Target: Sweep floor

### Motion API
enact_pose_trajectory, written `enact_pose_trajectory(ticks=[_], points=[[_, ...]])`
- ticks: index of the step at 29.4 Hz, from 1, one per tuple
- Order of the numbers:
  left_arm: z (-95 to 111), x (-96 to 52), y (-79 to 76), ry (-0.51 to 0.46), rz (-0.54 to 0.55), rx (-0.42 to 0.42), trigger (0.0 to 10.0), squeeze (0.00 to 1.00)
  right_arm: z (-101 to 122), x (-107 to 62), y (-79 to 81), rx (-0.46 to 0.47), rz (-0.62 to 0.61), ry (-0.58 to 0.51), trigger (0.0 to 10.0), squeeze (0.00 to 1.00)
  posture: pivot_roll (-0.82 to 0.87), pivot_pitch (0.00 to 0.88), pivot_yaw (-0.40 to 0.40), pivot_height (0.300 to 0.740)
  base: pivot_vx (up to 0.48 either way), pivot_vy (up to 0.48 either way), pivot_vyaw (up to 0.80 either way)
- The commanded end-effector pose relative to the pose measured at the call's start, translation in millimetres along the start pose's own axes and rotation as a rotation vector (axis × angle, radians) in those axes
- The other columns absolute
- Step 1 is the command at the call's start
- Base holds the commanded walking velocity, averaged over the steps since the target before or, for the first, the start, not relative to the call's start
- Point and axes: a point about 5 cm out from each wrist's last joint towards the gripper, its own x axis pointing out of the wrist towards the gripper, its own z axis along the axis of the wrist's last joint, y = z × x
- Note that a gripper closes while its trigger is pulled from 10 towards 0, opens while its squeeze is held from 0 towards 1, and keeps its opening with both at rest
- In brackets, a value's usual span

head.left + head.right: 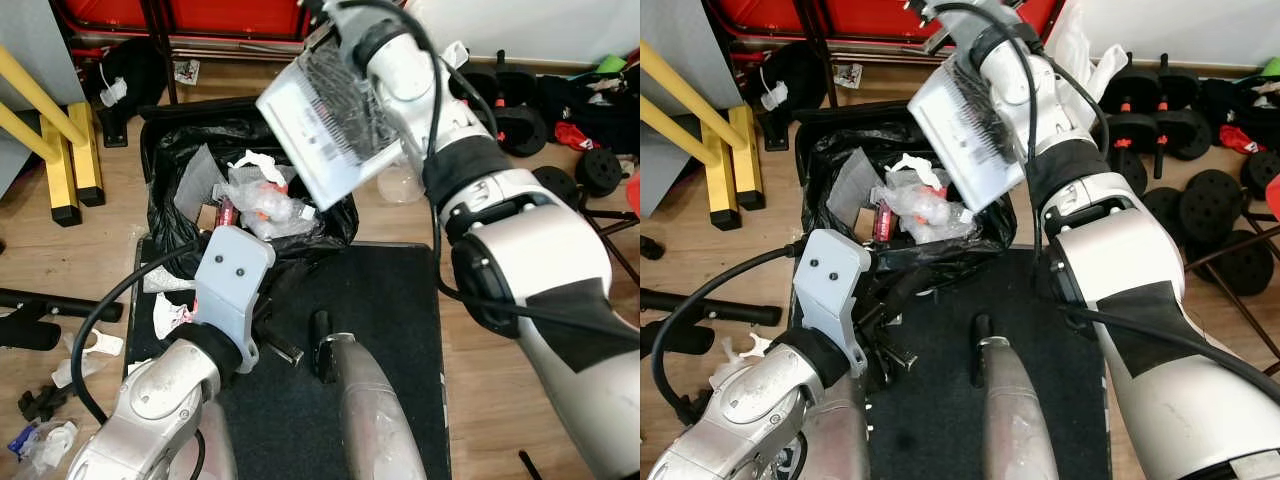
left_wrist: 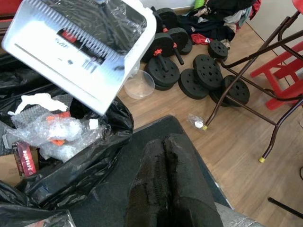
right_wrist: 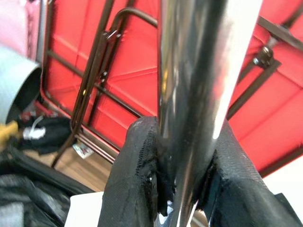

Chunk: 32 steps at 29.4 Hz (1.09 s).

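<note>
Up at the right gripper, the two black fingers are clamped on either side of a shiny metal handle pole, which in the head views runs down to a white plastic dustpan with a toothed comb edge. That dustpan is raised and tipped over the bin lined with a black plastic bag, its open lip hanging above the bag's far corner. Dark broom bristles, still in clear plastic wrap, sit against the pan's inner face, so I judge the step in hand to be handling the wrapped broom and dustpan set before sweeping.

Inside the bag lie crumpled clear wrappers with orange bits, a small red carton and white paper scraps.

Lower down, the left gripper has its fingers pressed together with nothing between them, hovering over the black floor mat just beside the bin's near edge.

Loose litter still lies on the wooden floor by the mat's left side: white scraps and a small blue-and-white wrapper. A clear plastic bowl sits near the black dumbbell plates.

Next, the broom and dustpan set probably needs to be brought down to the left gripper, to be unwrapped and parted.
</note>
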Motion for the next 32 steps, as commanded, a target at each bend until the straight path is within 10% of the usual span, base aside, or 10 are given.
enact_pose_trajectory(ticks=[1, 14, 32], points=[[-6, -0.1, 0.1, 0.024, 0.062, -0.03, 10.0, 0.0, 7, 0.1, -15.9, 0.027, -0.05, -0.035, 10.0, 0.0, -0.08, 0.477, -0.224, 0.74, 0.0, 0.0, 0.0], [-10, 12.8, 20.4, -0.033, 0.162, -0.12, 10.0, 0.0, -40, -47.6, -39.1, 0.332, -0.143, -0.043, 10.0, 0.0, -0.12, 0.388, -0.221, 0.74, 0.148, 0.0, 0.0], [-30, 32.7, 56.0, 0.014, 0.223, -0.053, 10.0, 0.0, -67, -138.6, 23.9, 0.437, -0.013, 0.113, 10.0, 0.0, -0.16, 0.234, -0.162, 0.74, 0.209, 0.0, 0.0]])
